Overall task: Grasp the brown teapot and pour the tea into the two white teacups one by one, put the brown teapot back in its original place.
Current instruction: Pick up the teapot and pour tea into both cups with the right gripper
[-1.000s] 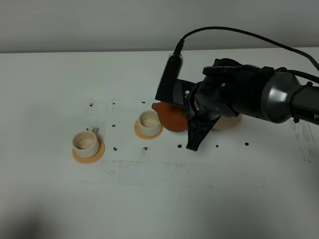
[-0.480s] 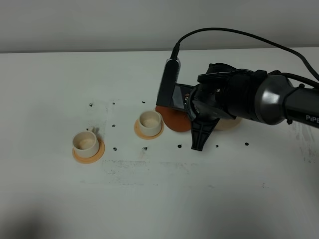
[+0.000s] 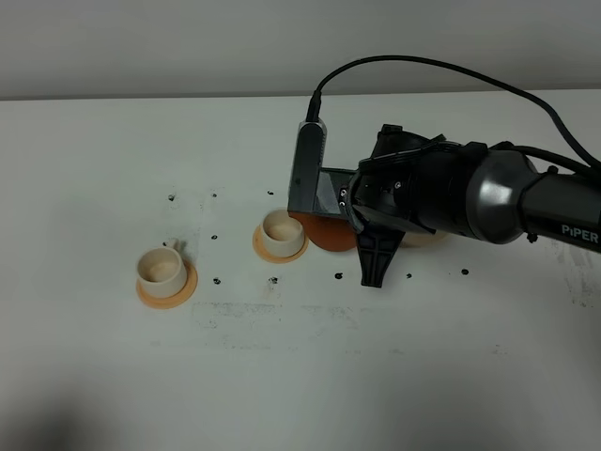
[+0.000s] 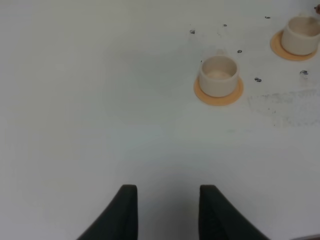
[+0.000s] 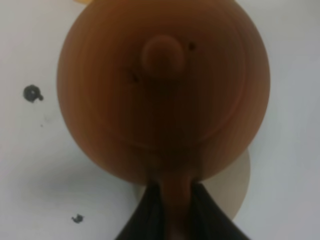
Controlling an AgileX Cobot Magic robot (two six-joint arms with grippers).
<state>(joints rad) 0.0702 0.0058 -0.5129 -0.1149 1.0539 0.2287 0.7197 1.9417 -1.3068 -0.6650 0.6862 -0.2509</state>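
The left end effector [image 4: 170, 215] hangs over bare bench [image 3: 300, 376], its two dark fingers [image 4: 127, 215] apart with nothing between them. Ahead of it and off to one side stands the first of the two white teacups [image 3: 161, 269] on its orange saucer [image 3: 169, 289], well apart from the fingers, with wide open bench all round it. The second teacup [image 3: 282, 231] sits further out on its own saucer [image 3: 267, 248], nearer the right end effector than the left.

Just on the cup side of the right end effector [image 3: 376, 256] is the brown teapot [image 3: 324, 231], its rim close to that second saucer; whether the two touch cannot be told. In the right wrist view the end effector's fingers [image 5: 145, 215] are closed on the teapot's loop handle [image 5: 175, 200], with the domed lid and its knob [image 5: 162, 54] facing the camera. The pale beige coaster [image 5: 241, 182] peeks out under the handle side, so the pot lies mostly off it, towards the cup.

Beyond the arm [image 3: 470, 193] the bench runs clear to its far edge, broken only by small black marks [image 3: 464, 272].
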